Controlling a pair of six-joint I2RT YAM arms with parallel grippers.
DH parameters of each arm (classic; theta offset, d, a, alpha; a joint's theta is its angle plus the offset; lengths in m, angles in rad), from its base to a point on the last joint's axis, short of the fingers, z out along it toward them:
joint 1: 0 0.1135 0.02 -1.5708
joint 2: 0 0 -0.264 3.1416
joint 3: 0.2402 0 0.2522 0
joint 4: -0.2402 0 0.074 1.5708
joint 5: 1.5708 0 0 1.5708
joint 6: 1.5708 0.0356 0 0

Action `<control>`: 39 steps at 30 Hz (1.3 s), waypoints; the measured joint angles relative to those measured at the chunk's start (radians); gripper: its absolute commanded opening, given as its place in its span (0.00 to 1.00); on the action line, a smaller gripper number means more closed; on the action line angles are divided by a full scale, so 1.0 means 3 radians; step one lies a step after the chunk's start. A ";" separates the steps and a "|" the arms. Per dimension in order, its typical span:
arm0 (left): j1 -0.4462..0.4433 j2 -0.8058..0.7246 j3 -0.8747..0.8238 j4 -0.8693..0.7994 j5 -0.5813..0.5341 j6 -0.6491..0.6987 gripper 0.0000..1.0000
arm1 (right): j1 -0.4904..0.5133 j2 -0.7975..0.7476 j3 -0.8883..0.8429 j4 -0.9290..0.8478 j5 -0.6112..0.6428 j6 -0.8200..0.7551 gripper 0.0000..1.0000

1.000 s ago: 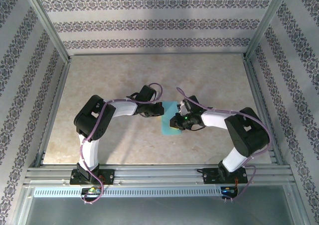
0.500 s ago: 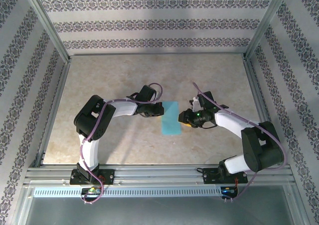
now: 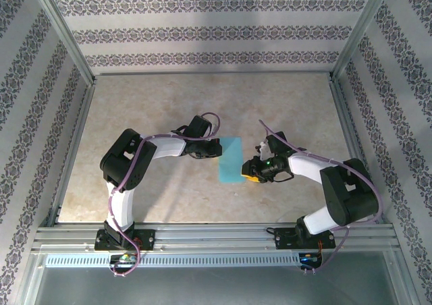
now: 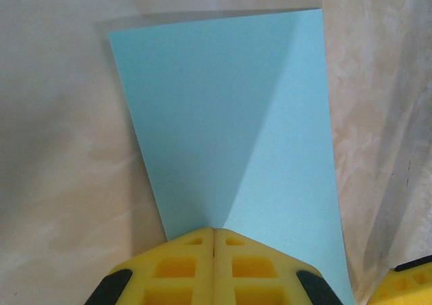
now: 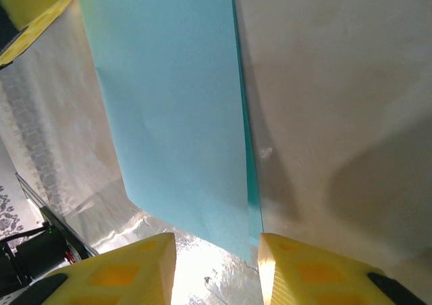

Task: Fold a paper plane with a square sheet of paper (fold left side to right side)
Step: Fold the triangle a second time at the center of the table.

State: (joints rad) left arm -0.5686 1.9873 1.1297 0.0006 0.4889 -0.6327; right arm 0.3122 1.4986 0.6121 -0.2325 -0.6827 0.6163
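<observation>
Mid-worktop point(image 3: 155, 102), the square sheet of paper point(image 3: 231, 160) lies flat as a narrow turquoise strip between my two arms. My left gripper point(image 4: 214, 241), yellow pads pressed tight together, meets the strip at its left edge. Whether those pads actually pinch the paper, I cannot tell. My right gripper point(image 5: 216, 251) sits low just beside the strip's right edge, fingers spread apart, with the paper's edge lying just ahead of the gap.
</observation>
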 measured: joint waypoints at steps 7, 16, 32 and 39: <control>0.0000 0.0000 0.0000 0.0000 0.0001 0.0000 0.00 | 0.0065 0.0067 -0.0019 0.0118 -0.0003 0.0051 0.36; 0.0000 0.0000 0.0000 0.0000 0.0001 0.0000 0.00 | 0.0066 0.0122 -0.0036 0.0207 -0.0005 0.0084 0.33; -0.0003 0.0000 0.0000 0.0000 0.0001 0.0000 0.00 | 0.0011 0.0150 -0.0039 0.0542 -0.0142 0.0231 0.30; -0.0003 0.0000 0.0000 0.0000 0.0001 0.0000 0.00 | -0.0056 0.0319 0.0070 0.0612 -0.0165 0.0231 0.29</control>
State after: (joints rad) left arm -0.5694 1.9873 1.1297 0.0006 0.4892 -0.6327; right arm 0.2955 1.5944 0.6331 -0.0490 -0.7322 0.6857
